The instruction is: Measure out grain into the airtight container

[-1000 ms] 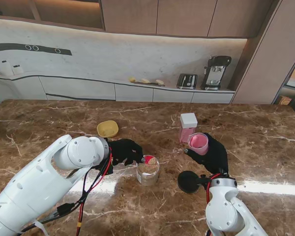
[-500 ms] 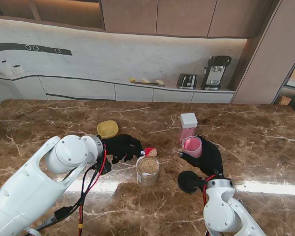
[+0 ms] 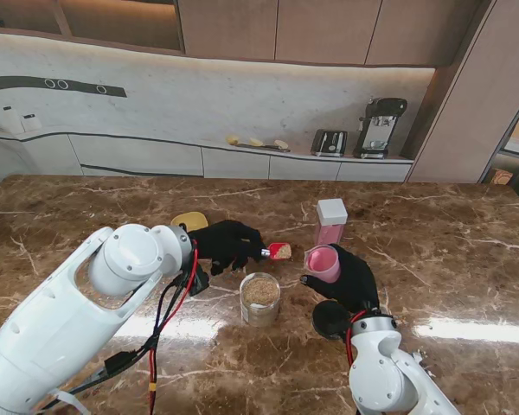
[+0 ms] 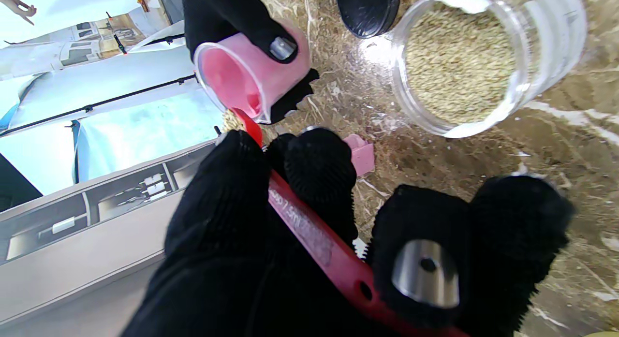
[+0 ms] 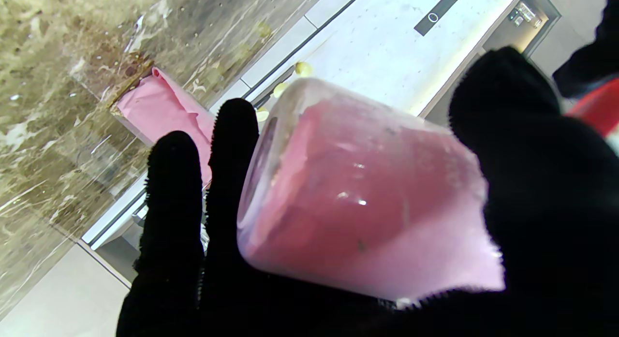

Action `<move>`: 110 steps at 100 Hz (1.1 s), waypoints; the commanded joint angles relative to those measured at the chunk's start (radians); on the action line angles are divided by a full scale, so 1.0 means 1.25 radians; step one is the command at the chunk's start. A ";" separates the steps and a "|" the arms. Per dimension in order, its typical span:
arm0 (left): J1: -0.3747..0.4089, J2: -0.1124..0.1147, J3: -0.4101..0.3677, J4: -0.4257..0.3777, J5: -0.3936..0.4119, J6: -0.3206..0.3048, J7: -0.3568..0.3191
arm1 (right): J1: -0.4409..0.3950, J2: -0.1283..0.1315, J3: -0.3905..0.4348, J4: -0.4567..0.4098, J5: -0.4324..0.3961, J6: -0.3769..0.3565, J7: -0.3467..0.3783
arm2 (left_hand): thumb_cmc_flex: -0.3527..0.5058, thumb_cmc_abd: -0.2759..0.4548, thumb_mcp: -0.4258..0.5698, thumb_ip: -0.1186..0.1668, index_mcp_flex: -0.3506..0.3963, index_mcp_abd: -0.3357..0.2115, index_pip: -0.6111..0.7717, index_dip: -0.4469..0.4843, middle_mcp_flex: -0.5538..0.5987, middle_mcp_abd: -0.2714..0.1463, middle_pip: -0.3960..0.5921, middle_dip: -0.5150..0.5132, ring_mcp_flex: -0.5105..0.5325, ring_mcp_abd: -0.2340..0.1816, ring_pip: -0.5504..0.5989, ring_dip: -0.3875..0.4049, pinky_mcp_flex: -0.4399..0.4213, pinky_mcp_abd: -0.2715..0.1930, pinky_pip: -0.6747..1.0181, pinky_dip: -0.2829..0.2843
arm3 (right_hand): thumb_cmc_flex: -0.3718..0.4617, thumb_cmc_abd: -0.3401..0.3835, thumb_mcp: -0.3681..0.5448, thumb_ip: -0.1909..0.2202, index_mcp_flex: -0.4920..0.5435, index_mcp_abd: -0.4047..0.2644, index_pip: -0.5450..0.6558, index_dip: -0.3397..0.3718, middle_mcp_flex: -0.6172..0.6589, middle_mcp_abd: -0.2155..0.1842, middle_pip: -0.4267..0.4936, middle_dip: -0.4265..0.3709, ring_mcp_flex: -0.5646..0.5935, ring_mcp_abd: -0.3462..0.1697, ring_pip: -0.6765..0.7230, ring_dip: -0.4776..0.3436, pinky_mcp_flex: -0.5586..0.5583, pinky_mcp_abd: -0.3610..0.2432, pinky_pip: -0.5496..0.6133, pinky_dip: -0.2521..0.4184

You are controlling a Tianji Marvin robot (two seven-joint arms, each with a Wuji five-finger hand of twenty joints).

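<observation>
Stand view shows my left hand (image 3: 227, 243) clamped on the handle of a red measuring scoop (image 3: 278, 251), whose bowl carries a small heap of grain and points toward my right hand (image 3: 350, 278). My right hand is wrapped around a pink cup (image 3: 323, 262), tilted so its mouth faces the scoop, with a small gap between the two. The glass jar of grain (image 3: 260, 299) stands on the marble table (image 3: 467, 251) nearer to me than the scoop, between my two hands and touching neither. A black lid (image 3: 331, 319) lies flat on the table just beside my right wrist, close to the jar. Farther from me than my right hand stands a pink container with a white cap (image 3: 330, 222). A yellow bowl (image 3: 189, 221) sits just beyond my left hand, partly hidden by it.

From the left wrist, my gloved fingers (image 4: 316, 175) pinch the red handle (image 4: 314, 235); the scoop's bowl meets the lip of the cup (image 4: 246, 80) in that view, and the jar (image 4: 464, 61) is brimful of pale grain. From the right wrist, my fingers (image 5: 176, 192) and thumb grip the cup (image 5: 367, 197) on both sides.
</observation>
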 commanded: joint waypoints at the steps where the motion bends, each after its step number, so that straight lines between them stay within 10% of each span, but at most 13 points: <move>1: -0.013 -0.015 0.011 -0.003 -0.007 0.007 0.006 | -0.003 -0.003 -0.006 -0.003 0.006 0.005 0.016 | 0.035 0.041 -0.020 0.022 -0.005 -0.007 -0.002 0.013 0.039 -0.028 0.025 0.015 0.036 -0.008 0.085 0.006 0.004 0.012 0.062 0.014 | 0.093 0.140 0.139 -0.006 0.057 -0.084 0.069 0.002 0.043 -0.049 0.025 0.020 0.019 -0.024 0.015 0.005 0.003 -0.011 0.018 -0.016; 48: -0.106 -0.044 0.121 0.037 -0.015 0.029 0.054 | 0.001 -0.001 -0.024 -0.011 0.014 -0.001 0.034 | 0.035 0.040 -0.020 0.022 -0.005 -0.009 -0.001 0.015 0.041 -0.029 0.025 0.014 0.036 -0.008 0.086 0.006 0.008 0.013 0.062 0.014 | 0.092 0.138 0.139 -0.005 0.054 -0.081 0.068 0.001 0.042 -0.048 0.022 0.022 0.017 -0.024 0.015 0.004 0.003 -0.010 0.021 -0.019; 110: -0.146 -0.025 0.199 0.021 0.197 -0.041 0.043 | 0.005 -0.002 -0.030 -0.006 0.021 -0.011 0.032 | 0.028 0.039 -0.022 0.020 -0.006 -0.025 0.002 0.013 0.042 -0.038 0.025 0.015 0.036 -0.014 0.088 0.005 0.013 0.007 0.064 0.012 | 0.090 0.138 0.140 -0.006 0.052 -0.080 0.068 0.002 0.040 -0.048 0.021 0.021 0.016 -0.024 0.014 0.003 0.001 -0.011 0.021 -0.023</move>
